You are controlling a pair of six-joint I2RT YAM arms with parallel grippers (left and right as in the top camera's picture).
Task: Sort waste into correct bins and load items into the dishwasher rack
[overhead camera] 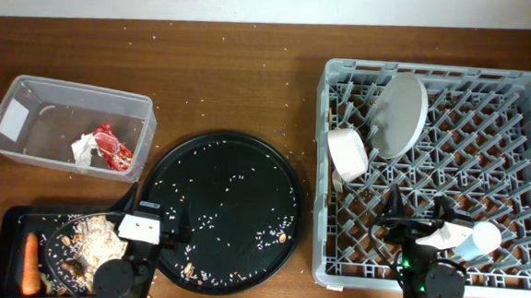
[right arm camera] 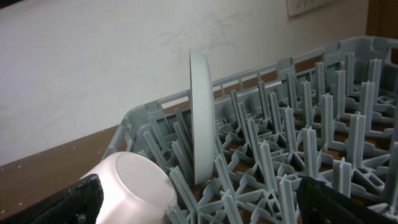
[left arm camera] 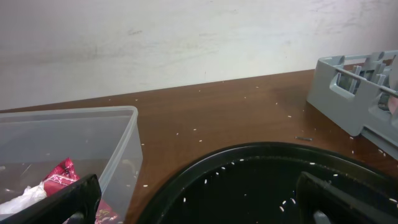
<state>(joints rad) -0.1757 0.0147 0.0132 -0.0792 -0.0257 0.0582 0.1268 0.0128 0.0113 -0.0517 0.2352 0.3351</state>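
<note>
Overhead, lower right: right gripper (overhead camera: 418, 214) is hovering spread (empty) by the cream cup (overhead camera: 470, 238), likely slick; grip its rim

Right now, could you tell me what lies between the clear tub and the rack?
The round black tray, crumb-speckled, sits between tub and rack; the overhead view shows it.

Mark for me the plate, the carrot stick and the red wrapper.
plate (overhead camera: 399, 116), overhead view, centre of its face.
carrot stick (overhead camera: 29, 264), overhead view, mid-length.
red wrapper (overhead camera: 112, 146), overhead view, crumpled red part.
</note>
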